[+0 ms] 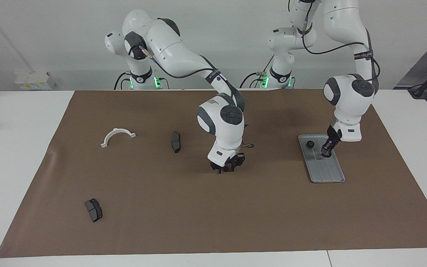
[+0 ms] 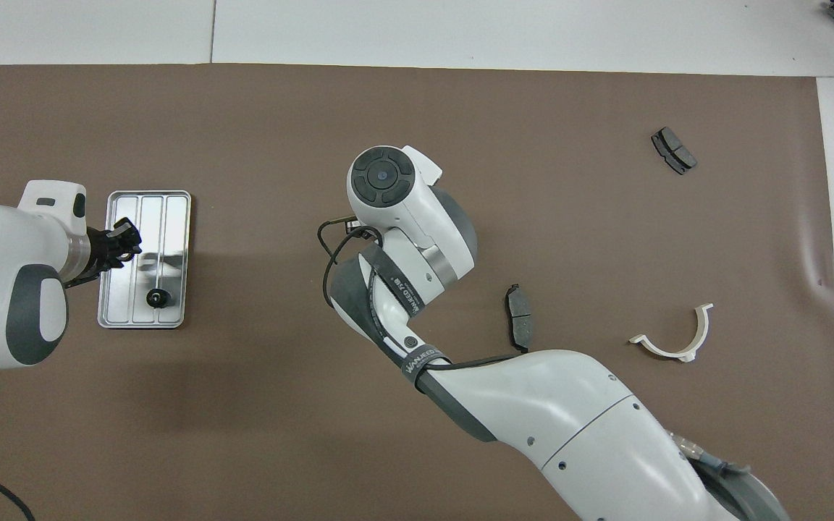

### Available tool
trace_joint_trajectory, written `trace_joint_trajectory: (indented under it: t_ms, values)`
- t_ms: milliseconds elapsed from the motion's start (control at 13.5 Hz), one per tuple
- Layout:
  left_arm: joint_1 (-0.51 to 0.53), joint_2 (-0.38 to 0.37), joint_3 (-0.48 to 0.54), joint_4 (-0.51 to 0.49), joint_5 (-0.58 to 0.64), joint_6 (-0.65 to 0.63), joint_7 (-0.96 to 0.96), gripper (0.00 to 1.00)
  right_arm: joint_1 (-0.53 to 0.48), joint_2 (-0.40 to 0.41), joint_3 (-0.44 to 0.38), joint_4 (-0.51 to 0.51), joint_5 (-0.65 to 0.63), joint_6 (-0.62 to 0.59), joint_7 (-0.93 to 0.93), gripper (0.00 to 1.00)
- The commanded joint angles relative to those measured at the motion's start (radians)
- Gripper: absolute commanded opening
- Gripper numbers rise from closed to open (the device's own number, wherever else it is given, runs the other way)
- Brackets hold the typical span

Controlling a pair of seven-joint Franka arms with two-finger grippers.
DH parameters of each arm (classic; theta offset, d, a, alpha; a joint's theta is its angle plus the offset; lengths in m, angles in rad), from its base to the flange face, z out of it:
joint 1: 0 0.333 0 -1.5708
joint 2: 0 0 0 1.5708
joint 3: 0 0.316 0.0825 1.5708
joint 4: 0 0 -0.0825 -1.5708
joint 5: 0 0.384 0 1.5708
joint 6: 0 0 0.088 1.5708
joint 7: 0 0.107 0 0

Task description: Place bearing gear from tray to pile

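Fingers of the left gripper [image 1: 327, 151] are pointing down over the middle of the tray [image 1: 330, 174]; I cannot tell if they are wide or narrow. Nothing is showing between them. The tray is a flat, shiny silver metal rectangle with round corners, a raised rim and long ridges, lying on the brown mat [image 1: 198, 222] toward the left arm's end of the table. The bearing gear [image 1: 310, 144] is a small, round, dark part sitting in the tray's end nearer the robots, just beside the left gripper and apart from it.

The right gripper [image 1: 228, 166] is hanging low over the bare mat in the middle of the table, and I cannot tell how its black fingers are standing. A dark band with small white writing is wrapping each arm, too small to read.

The pile is lying loose toward the right arm's end. One dark grey brake pad [image 1: 175, 141] is lying near the right gripper. The white half-ring bracket [image 1: 117, 137] with end tabs is lying well apart from it. A second brake pad [image 1: 93, 210] is lying farthest from the robots.
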State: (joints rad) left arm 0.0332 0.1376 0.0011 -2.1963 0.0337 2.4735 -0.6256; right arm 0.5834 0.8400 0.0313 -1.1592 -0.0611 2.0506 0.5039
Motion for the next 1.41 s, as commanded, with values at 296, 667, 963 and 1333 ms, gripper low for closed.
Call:
trace_joint_trajectory:
  t_ms: [296, 667, 963, 1333]
  values:
    - [-0.004, 0.011, 0.002, 0.042, 0.011, -0.024, 0.017, 0.00, -0.007, -0.006, 0.007, -0.017, 0.004, 0.023, 0.027, 0.17]
    - [-0.006, 0.050, -0.007, 0.194, 0.052, -0.142, 0.017, 0.00, -0.014, -0.006, 0.007, -0.014, 0.006, 0.004, 0.025, 0.00]
    - [-0.087, 0.089, -0.029, 0.378, 0.037, -0.273, -0.005, 0.00, -0.082, -0.030, 0.010, -0.001, 0.001, -0.047, -0.043, 0.00]
    - [-0.292, 0.164, -0.029, 0.408, -0.066, -0.130, -0.181, 0.00, -0.320, -0.076, 0.077, -0.002, 0.049, -0.110, -0.298, 0.00]
